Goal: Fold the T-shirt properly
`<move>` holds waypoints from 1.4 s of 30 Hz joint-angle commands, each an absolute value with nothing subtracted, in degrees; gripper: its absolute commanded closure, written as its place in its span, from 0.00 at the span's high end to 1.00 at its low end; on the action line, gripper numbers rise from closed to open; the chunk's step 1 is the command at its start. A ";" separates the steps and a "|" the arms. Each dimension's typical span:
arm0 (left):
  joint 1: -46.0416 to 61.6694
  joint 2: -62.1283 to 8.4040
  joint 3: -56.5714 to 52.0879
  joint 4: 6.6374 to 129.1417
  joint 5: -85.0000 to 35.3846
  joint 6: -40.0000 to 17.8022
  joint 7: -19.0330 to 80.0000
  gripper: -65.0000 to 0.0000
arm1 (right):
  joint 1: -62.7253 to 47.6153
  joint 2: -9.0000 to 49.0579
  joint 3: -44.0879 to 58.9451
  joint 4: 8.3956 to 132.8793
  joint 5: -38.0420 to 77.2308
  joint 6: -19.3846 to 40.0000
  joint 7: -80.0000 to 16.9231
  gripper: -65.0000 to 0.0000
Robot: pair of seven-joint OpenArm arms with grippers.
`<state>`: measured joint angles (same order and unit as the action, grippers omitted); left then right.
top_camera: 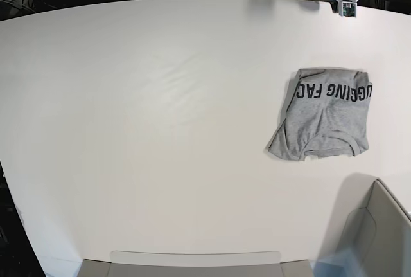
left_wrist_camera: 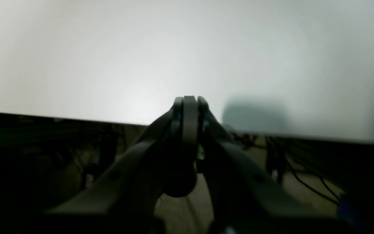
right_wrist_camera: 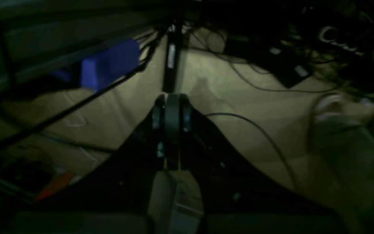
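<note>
T-shirt (top_camera: 324, 114) is shown folded on the white table (top_camera: 160, 129). Left gripper (left_wrist_camera: 189, 101) and right gripper (right_wrist_camera: 171, 99) are seen closed and empty.

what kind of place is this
Probably a robotics lab bench: a bare white table with one folded T-shirt, arm mounts at its far edge, and tangled cables on the floor behind.

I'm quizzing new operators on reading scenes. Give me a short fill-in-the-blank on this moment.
1. The T-shirt lies folded on the white ____.
2. Its lettering is printed in ____.
3. The left hand has its jaws ____.
4. The right hand grips ____.

Missing words: table; black; shut; nothing
</note>
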<state>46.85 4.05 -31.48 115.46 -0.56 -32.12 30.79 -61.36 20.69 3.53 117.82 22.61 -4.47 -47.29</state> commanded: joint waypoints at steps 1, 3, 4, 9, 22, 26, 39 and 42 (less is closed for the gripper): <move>47.87 5.05 -32.92 116.53 -1.10 -34.07 29.67 0.00 | -63.60 21.67 4.44 118.73 22.64 -4.18 -45.58 0.00; 48.04 6.90 -35.82 116.26 -0.92 -37.41 29.76 0.00 | -65.63 21.85 4.88 118.64 22.64 -4.18 -44.79 0.00; 48.04 7.52 -37.14 116.09 -0.84 -38.73 29.76 0.00 | -66.15 21.93 4.97 118.64 22.64 -4.18 -44.79 0.00; 48.84 8.13 -40.92 111.60 -0.84 -40.00 29.76 0.00 | -67.03 21.93 4.88 117.49 22.29 -4.09 -44.70 0.00; 51.30 8.22 -36.00 87.69 0.92 -36.97 17.80 0.00 | -64.92 22.11 4.70 104.04 22.20 1.80 -39.43 0.00; 47.69 8.22 -35.03 77.93 7.34 -35.56 14.29 0.00 | -61.58 21.85 4.62 95.16 19.91 3.82 -36.79 0.00; 32.66 4.26 -35.30 42.42 17.36 -29.49 5.41 0.00 | -48.40 19.47 4.44 68.70 13.32 4.18 -28.35 0.00; 28.18 0.84 -35.30 33.01 17.19 -29.49 5.23 0.00 | -44.79 19.47 4.44 60.97 13.32 4.18 -26.15 0.00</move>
